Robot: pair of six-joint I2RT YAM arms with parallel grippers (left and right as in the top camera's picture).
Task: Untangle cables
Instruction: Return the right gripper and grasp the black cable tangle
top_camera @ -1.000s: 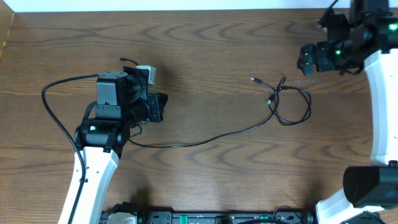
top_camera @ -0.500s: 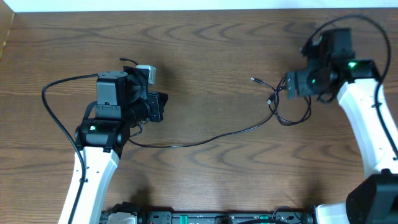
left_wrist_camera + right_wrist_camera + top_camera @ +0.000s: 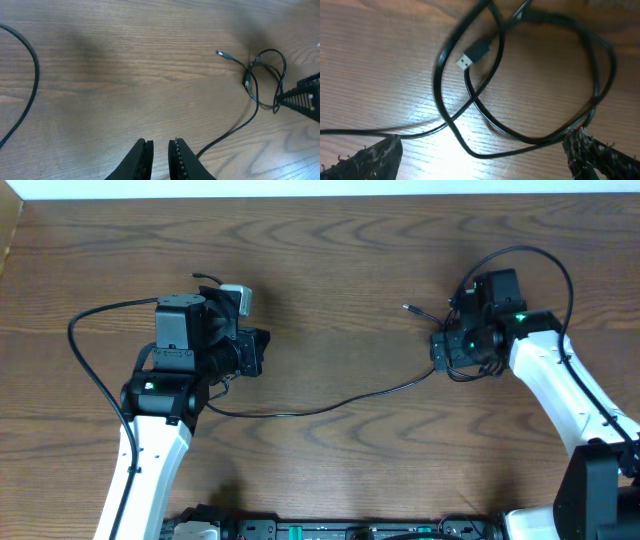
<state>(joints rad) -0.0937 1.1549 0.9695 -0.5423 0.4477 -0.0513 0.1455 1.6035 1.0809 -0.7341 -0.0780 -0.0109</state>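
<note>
The cables show as one thin black cord: a small loose coil [image 3: 478, 352] at the right, a plug end [image 3: 408, 308] at its upper left, and a long tail [image 3: 330, 406] running left toward the left arm. No white cord shows. My right gripper [image 3: 452, 346] is wide open right over the coil; in the right wrist view its fingers [image 3: 484, 140] straddle the crossing loops [image 3: 470, 100], with a USB plug [image 3: 470, 56] above. My left gripper [image 3: 160, 150] is far from the coil [image 3: 265, 75], empty, with only a narrow gap between its jaws.
A thicker black arm cable [image 3: 80, 350] loops out to the left of the left arm, also in the left wrist view [image 3: 31, 75]. The wooden table [image 3: 330, 270] has a white edge at the back.
My right arm has swung from the far right corner down and left, and is now over the coil. The left arm and the cord have not moved.
</note>
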